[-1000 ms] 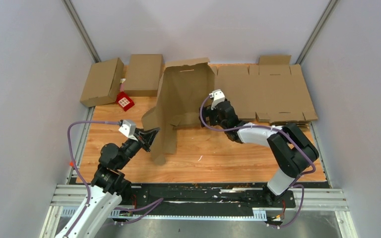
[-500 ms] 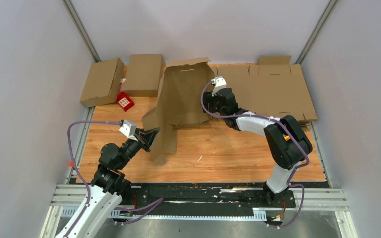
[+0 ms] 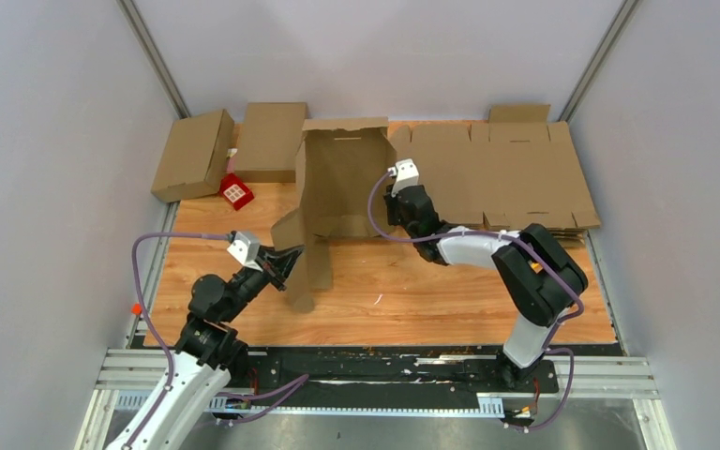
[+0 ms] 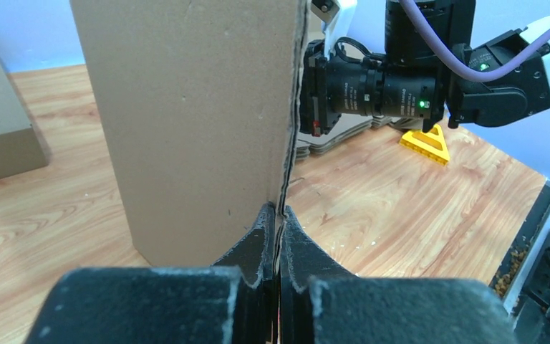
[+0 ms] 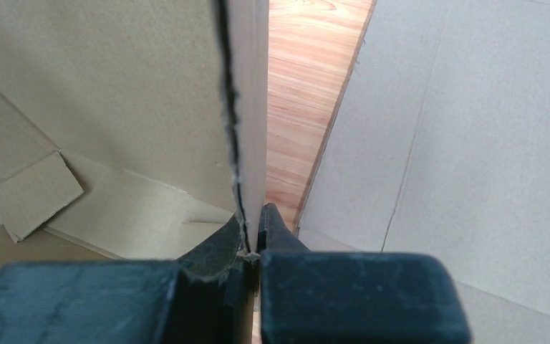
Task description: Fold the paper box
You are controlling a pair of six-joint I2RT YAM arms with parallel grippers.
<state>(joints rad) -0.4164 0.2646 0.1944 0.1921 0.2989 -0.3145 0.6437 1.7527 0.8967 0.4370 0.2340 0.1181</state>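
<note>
The paper box (image 3: 337,187) is a brown cardboard blank, half raised in the middle of the table, its walls standing and a flap hanging toward the near left. My left gripper (image 3: 286,264) is shut on that near-left flap; in the left wrist view the flap's edge (image 4: 284,143) runs up from between the fingertips (image 4: 279,215). My right gripper (image 3: 392,199) is shut on the right wall of the box; the right wrist view shows that wall's edge (image 5: 243,107) pinched between the fingers (image 5: 252,222).
A stack of flat cardboard blanks (image 3: 516,178) lies at the back right, close behind my right arm. Two folded boxes (image 3: 192,153) (image 3: 270,141) and a small red object (image 3: 235,192) sit at the back left. A yellow triangle (image 4: 427,142) lies on the wood.
My right gripper moved left to the box's right wall and closed on it. The box walls swung more upright and squarer. The left gripper kept its hold, shifting slightly.
</note>
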